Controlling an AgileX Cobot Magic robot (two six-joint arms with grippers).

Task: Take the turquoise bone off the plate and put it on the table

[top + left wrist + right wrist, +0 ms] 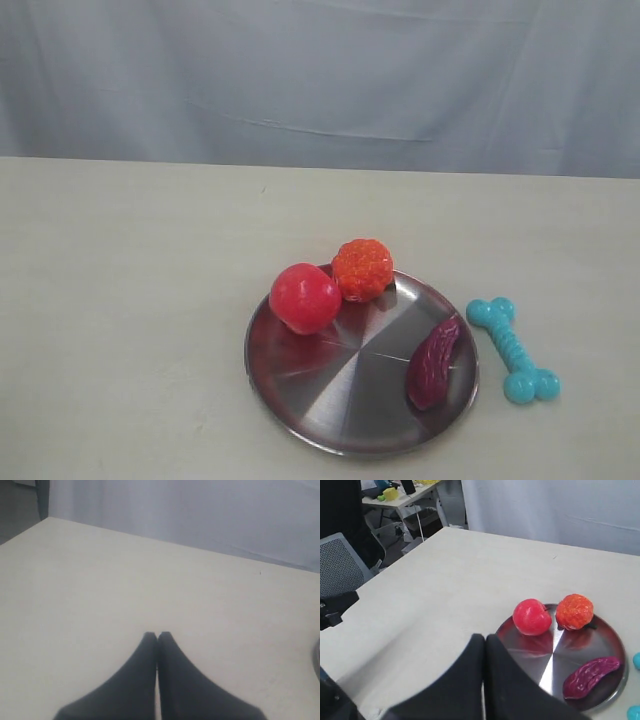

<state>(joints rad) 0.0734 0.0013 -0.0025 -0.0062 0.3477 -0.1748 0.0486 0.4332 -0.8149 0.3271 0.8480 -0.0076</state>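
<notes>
The turquoise bone (513, 349) lies flat on the cream table (130, 300), just right of the steel plate (340, 395) and apart from its rim. In the right wrist view only two turquoise bits of the bone (636, 660) show at the frame edge beside the plate (560, 652). My right gripper (484, 636) is shut with nothing in it, high above the table. My left gripper (157, 634) is shut and empty over bare table (125, 580). Neither gripper shows in the exterior view.
On the plate sit a red ball (304, 298), an orange bumpy ball (362, 268) and a dark purple oblong piece (433, 362). A grey cloth backdrop (320, 70) hangs behind the table. A mesh chair (340, 565) and cluttered desk (395, 495) stand beyond the table's edge.
</notes>
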